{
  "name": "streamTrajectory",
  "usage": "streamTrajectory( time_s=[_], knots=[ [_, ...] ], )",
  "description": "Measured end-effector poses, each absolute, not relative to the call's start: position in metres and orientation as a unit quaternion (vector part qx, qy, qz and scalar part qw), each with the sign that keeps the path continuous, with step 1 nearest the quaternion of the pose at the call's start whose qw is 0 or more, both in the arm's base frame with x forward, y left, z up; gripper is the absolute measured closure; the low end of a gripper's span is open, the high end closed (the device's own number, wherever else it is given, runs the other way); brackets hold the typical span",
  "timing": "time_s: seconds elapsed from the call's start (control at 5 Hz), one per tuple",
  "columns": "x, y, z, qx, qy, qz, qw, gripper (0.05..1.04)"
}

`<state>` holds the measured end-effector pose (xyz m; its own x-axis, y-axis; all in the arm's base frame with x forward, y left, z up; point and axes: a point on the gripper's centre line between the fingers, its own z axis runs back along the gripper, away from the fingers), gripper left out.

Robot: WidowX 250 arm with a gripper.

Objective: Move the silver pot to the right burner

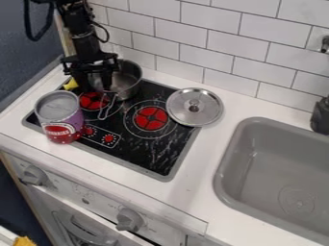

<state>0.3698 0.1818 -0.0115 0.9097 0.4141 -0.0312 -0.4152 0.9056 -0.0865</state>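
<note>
My gripper (94,79) hangs over the upper left of the stove, at the left side of the silver pot (130,84). Its fingers stand apart, and the left part of the pot is partly hidden behind them. The pot is upright at the back of the black stovetop, its wire-like handle (107,109) pointing toward the front. The right burner (151,118) is red with nothing on it. The left burner (94,100) shows red just in front of the gripper, left of the handle.
A purple and red can (60,117) stands at the stove's left edge. A silver lid (195,106) lies at its right edge, near the right burner. Farther right is the grey sink (283,173). Something yellow (70,85) is beside the gripper. A tiled wall (221,45) rises behind.
</note>
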Motion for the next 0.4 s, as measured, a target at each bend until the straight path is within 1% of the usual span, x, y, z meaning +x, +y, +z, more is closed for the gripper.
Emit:
streamTrajectory(
  time_s=[0.2,0.4],
  knots=[
    [0.372,0.182,0.003,-0.033,-0.011,0.199,0.979,0.072],
    [0.377,0.182,0.034,-0.007,-0.045,0.169,0.985,0.077]
  ],
)
